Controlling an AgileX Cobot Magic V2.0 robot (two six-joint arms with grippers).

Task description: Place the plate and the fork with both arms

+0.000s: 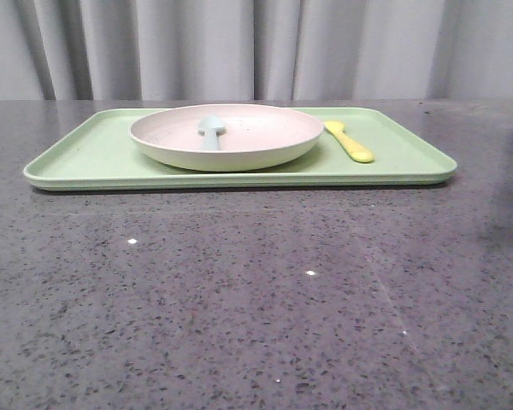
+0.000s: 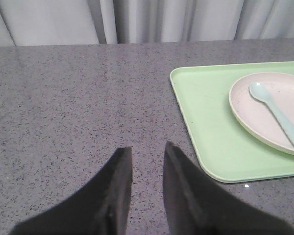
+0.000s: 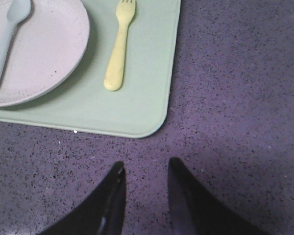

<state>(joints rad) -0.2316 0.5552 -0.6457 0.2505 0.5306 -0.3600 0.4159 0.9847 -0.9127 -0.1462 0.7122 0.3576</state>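
Note:
The pinkish off-white plate (image 1: 265, 128) sits on the light-green tray (image 1: 94, 154) at the back of the table, with a pale blue spoon (image 1: 211, 130) lying in it. The yellow fork (image 1: 349, 141) lies on the tray just right of the plate. In the left wrist view the plate (image 2: 257, 105) and the spoon (image 2: 277, 113) show on the tray (image 2: 206, 112). My left gripper (image 2: 148, 152) is open and empty over bare table beside the tray's left end. In the right wrist view the fork (image 3: 119, 49) lies beside the plate (image 3: 44, 44). My right gripper (image 3: 146, 166) is open and empty over the table by the tray's corner.
The table is dark speckled grey stone (image 1: 256, 307). Grey curtains (image 1: 256, 47) hang behind it. Neither arm shows in the front view.

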